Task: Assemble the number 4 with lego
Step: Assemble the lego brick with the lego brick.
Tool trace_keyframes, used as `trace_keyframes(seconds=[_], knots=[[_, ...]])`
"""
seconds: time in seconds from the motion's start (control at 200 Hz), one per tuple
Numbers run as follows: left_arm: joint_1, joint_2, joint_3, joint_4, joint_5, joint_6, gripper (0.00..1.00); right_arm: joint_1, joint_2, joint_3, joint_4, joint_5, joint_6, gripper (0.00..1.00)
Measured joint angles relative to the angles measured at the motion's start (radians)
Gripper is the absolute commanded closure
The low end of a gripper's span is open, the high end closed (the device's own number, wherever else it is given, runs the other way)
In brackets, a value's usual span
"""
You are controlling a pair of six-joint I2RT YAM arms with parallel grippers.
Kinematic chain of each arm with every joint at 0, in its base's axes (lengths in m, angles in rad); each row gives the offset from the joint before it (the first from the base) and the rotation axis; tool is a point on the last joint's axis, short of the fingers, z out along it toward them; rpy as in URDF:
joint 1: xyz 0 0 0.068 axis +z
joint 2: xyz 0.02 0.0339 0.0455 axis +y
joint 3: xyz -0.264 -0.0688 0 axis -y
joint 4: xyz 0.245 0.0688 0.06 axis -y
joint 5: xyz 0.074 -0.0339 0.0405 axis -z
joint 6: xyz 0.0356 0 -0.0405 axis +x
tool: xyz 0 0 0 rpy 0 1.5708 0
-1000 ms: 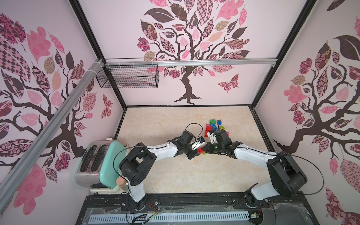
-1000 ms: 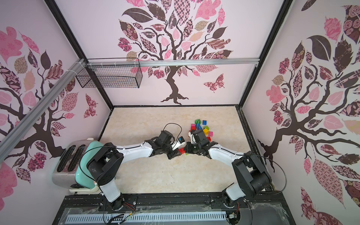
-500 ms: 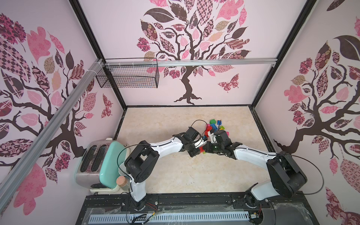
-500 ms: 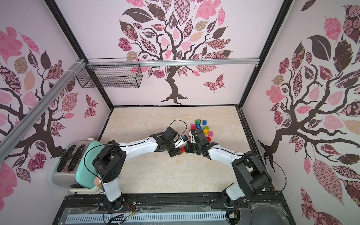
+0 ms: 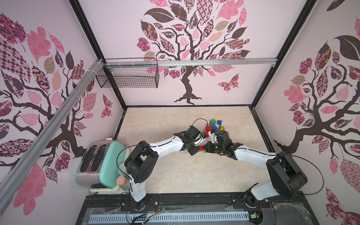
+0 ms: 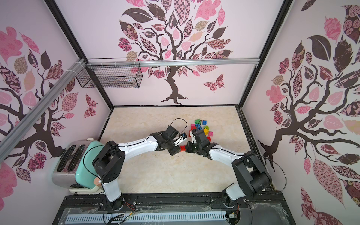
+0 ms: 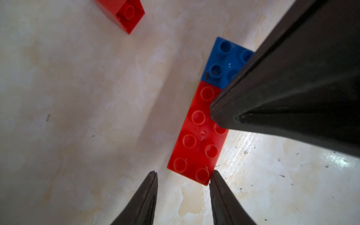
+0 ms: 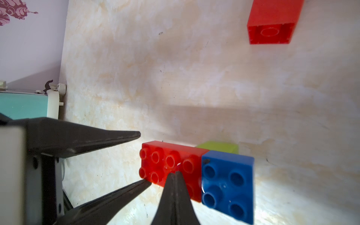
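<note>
One glossy red two-by-four brick [image 7: 196, 140] abuts one blue two-by-two brick [image 7: 224, 62], with the loose pile [image 5: 214, 126] at one o'clock; left gripper [image 7: 183, 173] parted, empty; right gripper [image 8: 175, 173] closed, pressing red.

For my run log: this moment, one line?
left gripper open at red brick end | right gripper shut, tip on red brick | blue brick abuts it

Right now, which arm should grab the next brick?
Left, probably: the left gripper is open and empty at the end of the long red brick. The right gripper is shut, its tip resting on that brick.
</note>
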Motion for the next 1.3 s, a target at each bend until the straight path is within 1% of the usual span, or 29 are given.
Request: trace_keyframes(seconds=[0.1, 0.2, 0.295, 0.365, 0.555, 0.66, 0.76, 0.88, 0.895, 0.925, 0.935, 0.95, 1.121, 1.196, 1.301], knots=[[-0.001, 0.0, 0.0, 0.009, -0.005, -0.01, 0.51, -0.002, 0.0, 0.003, -0.005, -0.003, 0.0, 0.94], [-0.001, 0.0, 0.0, 0.019, -0.002, -0.019, 0.48, -0.003, 0.0, 0.011, -0.023, -0.009, 0.002, 0.88], [-0.001, -0.004, -0.002, 0.033, 0.011, -0.03, 0.47, -0.004, 0.0, 0.021, -0.039, -0.015, -0.004, 0.8], [-0.001, -0.023, -0.013, 0.043, 0.02, -0.037, 0.46, -0.004, -0.001, 0.033, -0.056, -0.019, -0.003, 0.71], [-0.001, -0.153, -0.074, 0.068, 0.029, -0.064, 0.46, -0.004, -0.031, 0.058, -0.129, 0.004, -0.025, 0.5], [-0.001, -0.244, -0.099, 0.082, 0.011, -0.081, 0.45, -0.004, -0.062, 0.079, -0.189, 0.062, -0.043, 0.38], [0.002, -0.334, -0.134, 0.116, -0.035, -0.095, 0.43, -0.005, -0.093, 0.095, -0.217, 0.126, -0.062, 0.3], [0.011, -0.423, -0.183, 0.169, -0.094, -0.117, 0.39, -0.009, -0.116, 0.112, -0.223, 0.185, -0.087, 0.27], [0.013, -0.431, -0.187, 0.175, -0.1, -0.123, 0.27, -0.01, -0.117, 0.115, -0.223, 0.19, -0.091, 0.27], [0.017, -0.444, -0.192, 0.182, -0.117, -0.135, 0.1, -0.01, -0.117, 0.121, -0.225, 0.202, -0.097, 0.27], [0.018, -0.447, -0.192, 0.185, -0.116, -0.135, 0.05, -0.01, -0.117, 0.124, -0.225, 0.205, -0.099, 0.27], [0.02, -0.45, -0.192, 0.186, -0.126, -0.135, 0.02, -0.011, -0.117, 0.128, -0.227, 0.21, -0.101, 0.27], [0.044, -0.46, -0.193, 0.213, -0.174, -0.209, 0.02, -0.024, -0.115, 0.149, -0.237, 0.253, -0.124, 0.28], [0.05, -0.46, -0.198, 0.224, -0.192, -0.239, 0.02, -0.054, -0.11, 0.151, -0.238, 0.253, -0.128, 0.3], [0.051, -0.46, -0.2, 0.231, -0.268, -0.313, 0.02, -0.114, -0.091, 0.152, -0.238, 0.229, -0.127, 0.32]])
